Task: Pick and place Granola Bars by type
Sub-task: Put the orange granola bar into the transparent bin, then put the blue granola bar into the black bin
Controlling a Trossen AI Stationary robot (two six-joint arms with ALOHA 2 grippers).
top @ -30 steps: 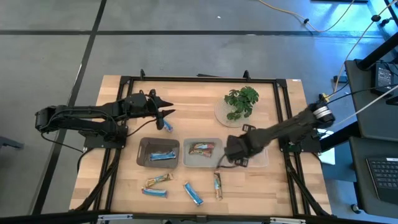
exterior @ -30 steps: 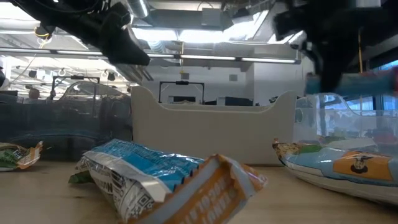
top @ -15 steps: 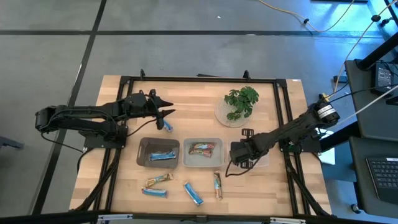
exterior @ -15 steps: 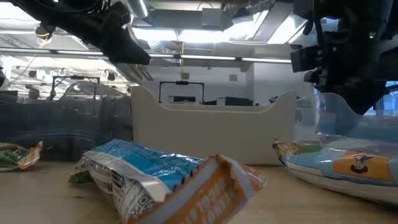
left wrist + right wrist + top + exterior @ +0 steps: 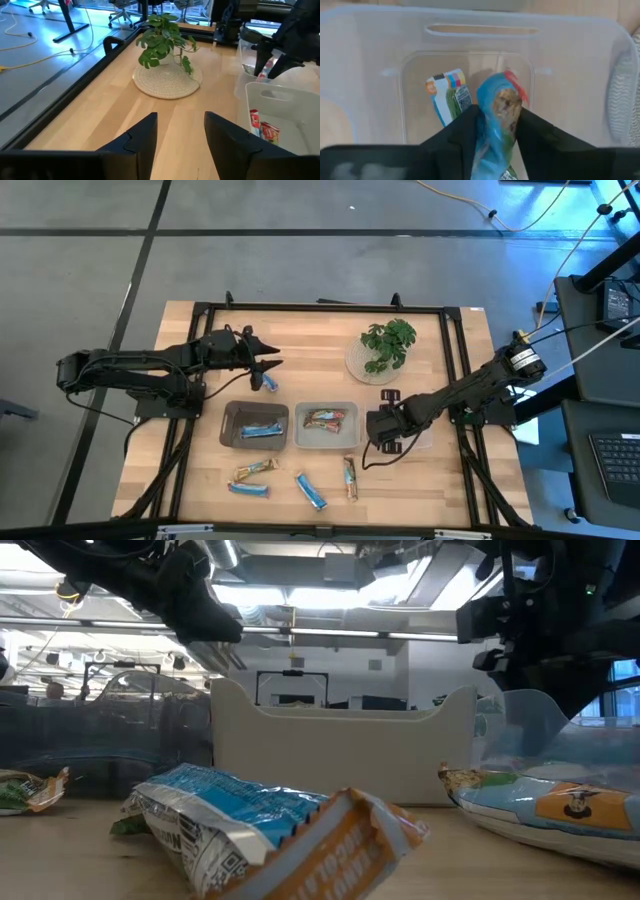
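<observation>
High view: sorting partly done. Three trays sit in a row on the counter [image 5: 310, 340]. The dark tray [image 5: 254, 424] holds one blue bar [image 5: 261, 431]; the middle grey tray [image 5: 325, 425] holds two red-brown bars [image 5: 324, 418]; the third clear tray [image 5: 380, 75] lies under the right gripper [image 5: 382, 426].

Right wrist view: the right gripper's fingers [image 5: 457, 135] are closed on a blue-green wrapped bar [image 5: 496, 117], held above the third tray's floor, where a green-and-white wrapped bar [image 5: 447, 95] already lies just beyond the fingertips. This appears to be a placing step, with the held bar not yet released.

High view, unsorted bars: one blue bar [image 5: 265, 381] lies just beside the fingertips of the left gripper [image 5: 268, 363]; four more lie on the counter's near strip, well apart from both grippers, namely a tan bar [image 5: 254, 469], a blue bar [image 5: 247, 489], another blue bar [image 5: 311, 491] and a brown bar [image 5: 350, 477].

Left wrist view: the left gripper's fingers [image 5: 142, 137] stand parted with nothing between them, pointing toward the plant [image 5: 162, 37] on its round mat.

Judgement: roughly four bars are binned, one is in hand, and five remain, so the task looks a little under halfway.
</observation>
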